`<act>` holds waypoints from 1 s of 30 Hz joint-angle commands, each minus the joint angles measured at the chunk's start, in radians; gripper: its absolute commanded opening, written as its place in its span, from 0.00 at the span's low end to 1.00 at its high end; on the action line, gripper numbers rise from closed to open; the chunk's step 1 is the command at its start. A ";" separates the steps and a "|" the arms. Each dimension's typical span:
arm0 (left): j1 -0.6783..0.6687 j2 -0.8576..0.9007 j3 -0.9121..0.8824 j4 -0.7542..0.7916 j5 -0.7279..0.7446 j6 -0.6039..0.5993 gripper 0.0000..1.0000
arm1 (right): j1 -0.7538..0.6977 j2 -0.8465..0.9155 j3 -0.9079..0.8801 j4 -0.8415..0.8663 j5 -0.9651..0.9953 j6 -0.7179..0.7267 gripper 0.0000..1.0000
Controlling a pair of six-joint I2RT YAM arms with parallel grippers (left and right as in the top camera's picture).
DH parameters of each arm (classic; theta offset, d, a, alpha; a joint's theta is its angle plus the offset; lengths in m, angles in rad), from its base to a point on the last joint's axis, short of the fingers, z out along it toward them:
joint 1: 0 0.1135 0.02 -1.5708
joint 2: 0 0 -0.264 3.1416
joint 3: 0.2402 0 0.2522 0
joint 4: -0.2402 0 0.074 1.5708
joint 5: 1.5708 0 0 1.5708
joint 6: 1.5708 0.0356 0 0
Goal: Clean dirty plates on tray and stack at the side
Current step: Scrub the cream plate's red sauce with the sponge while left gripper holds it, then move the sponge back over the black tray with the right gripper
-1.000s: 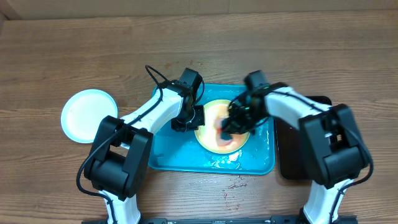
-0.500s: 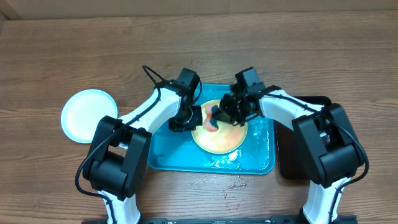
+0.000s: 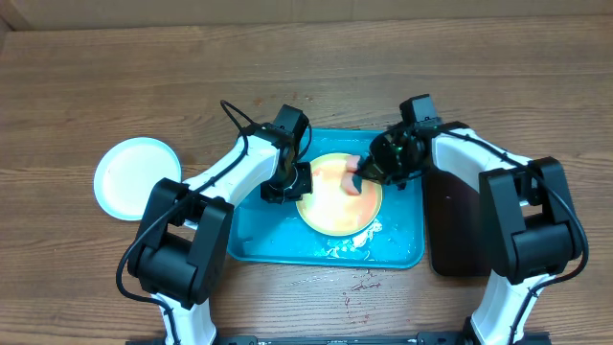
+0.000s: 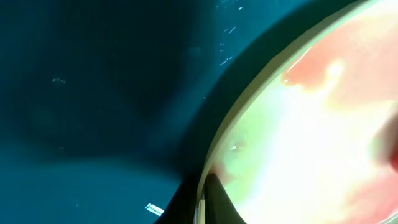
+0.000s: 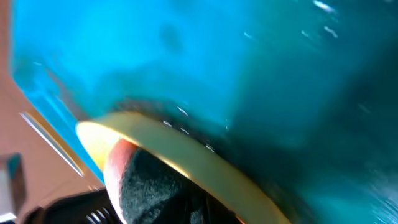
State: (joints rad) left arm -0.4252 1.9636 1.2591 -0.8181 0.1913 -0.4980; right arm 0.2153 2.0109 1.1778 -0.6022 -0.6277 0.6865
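Observation:
A pale yellow-green plate (image 3: 335, 213) smeared with red sauce lies in the turquoise tray (image 3: 257, 240). My left gripper (image 3: 293, 182) is shut on the plate's left rim; the left wrist view shows the rim (image 4: 249, 112) between its fingers (image 4: 202, 202). My right gripper (image 3: 375, 170) is shut on a dark, sauce-stained sponge (image 3: 355, 174) and presses it on the plate's upper right part. The right wrist view shows the sponge (image 5: 149, 186) behind the plate rim (image 5: 193, 155). A light blue plate (image 3: 134, 177) lies on the table at the left. A third plate is not in view.
A black rectangular tray (image 3: 465, 230) lies right of the turquoise tray, under my right arm. Foam or water sits at the tray's front edge (image 3: 356, 243), and red drops mark the wooden table (image 3: 362, 284) in front of it.
My right gripper has swept the sponge from the plate's lower middle up to its left, then across to its upper right. The left gripper has kept its hold on the rim.

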 commanded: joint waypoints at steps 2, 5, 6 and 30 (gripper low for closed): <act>0.000 0.058 -0.048 -0.015 -0.094 0.000 0.04 | -0.046 0.049 -0.033 -0.113 0.254 -0.135 0.04; 0.000 0.058 -0.048 -0.015 -0.094 -0.001 0.04 | -0.032 0.048 -0.030 -0.187 0.241 -0.222 0.04; 0.000 0.058 -0.047 -0.015 -0.093 -0.001 0.04 | -0.027 0.048 -0.029 -0.202 0.220 -0.260 0.04; 0.000 -0.039 0.004 -0.074 -0.146 -0.023 0.05 | 0.042 -0.274 0.376 -0.610 0.586 -0.316 0.04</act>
State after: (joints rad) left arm -0.4255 1.9503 1.2640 -0.8585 0.1650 -0.4999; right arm 0.2691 1.8061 1.4689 -1.1412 -0.2943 0.2729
